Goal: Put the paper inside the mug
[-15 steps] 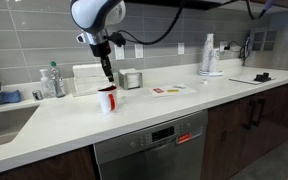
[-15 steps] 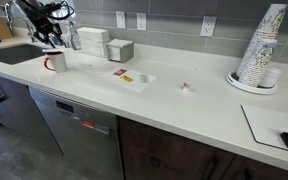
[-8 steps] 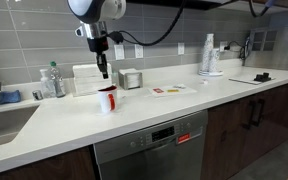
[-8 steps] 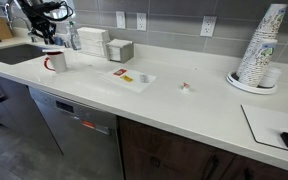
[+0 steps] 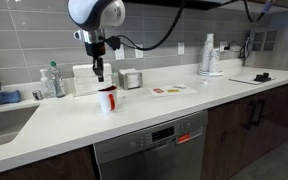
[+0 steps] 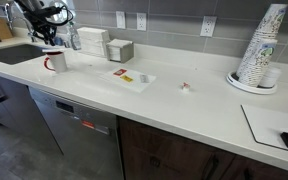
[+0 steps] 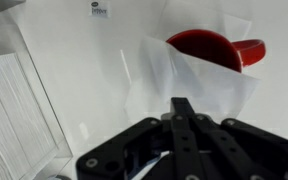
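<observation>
The red mug (image 5: 107, 100) stands on the white counter (image 5: 174, 110), also seen near the sink in an exterior view (image 6: 55, 61). In the wrist view the mug (image 7: 209, 45) lies below me with its handle to the right. The white paper (image 7: 169, 85) lies across its rim and covers the near side. My gripper (image 5: 98, 75) hangs above and a little to the side of the mug. Its fingers (image 7: 181, 104) are pressed together with nothing between them, so the gripper (image 7: 182, 108) is shut and apart from the paper.
A shiny metal canister (image 5: 132, 79) and a white box (image 5: 86, 80) stand behind the mug. A bottle (image 5: 52, 80) and the sink (image 5: 4, 118) are beside it. Red-and-white cards (image 6: 129, 77) lie mid-counter. Stacked white cups (image 6: 259, 48) stand far along.
The jaws have gone from part open to shut. The gripper has drifted sideways away from the mug, leaving the paper at the mug.
</observation>
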`<state>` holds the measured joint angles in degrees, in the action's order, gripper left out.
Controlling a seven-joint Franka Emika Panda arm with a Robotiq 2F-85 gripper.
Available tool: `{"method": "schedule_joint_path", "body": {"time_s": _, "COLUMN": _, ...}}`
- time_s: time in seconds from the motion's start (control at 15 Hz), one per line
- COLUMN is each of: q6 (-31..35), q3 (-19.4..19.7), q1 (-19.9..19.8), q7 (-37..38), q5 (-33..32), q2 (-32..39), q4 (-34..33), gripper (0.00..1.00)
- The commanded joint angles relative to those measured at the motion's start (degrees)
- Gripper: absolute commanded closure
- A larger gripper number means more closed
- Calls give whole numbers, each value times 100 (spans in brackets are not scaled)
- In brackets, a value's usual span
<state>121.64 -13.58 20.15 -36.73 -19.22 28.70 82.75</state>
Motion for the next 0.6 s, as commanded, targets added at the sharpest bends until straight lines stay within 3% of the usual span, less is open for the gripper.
{"method": "schedule_joint_path", "body": {"time_s": 0.0, "q6": 380, "q3": -18, "q1": 1, "q7": 210, "q5": -21, "q2": 111, "q4": 107, "gripper": 100}}
{"method": "schedule_joint_path", "body": {"time_s": 0.53, "q6": -171, "q3": -3, "q1": -12, "q7": 235, "q5": 1, "q2": 106, "q4": 194, "gripper": 100}}
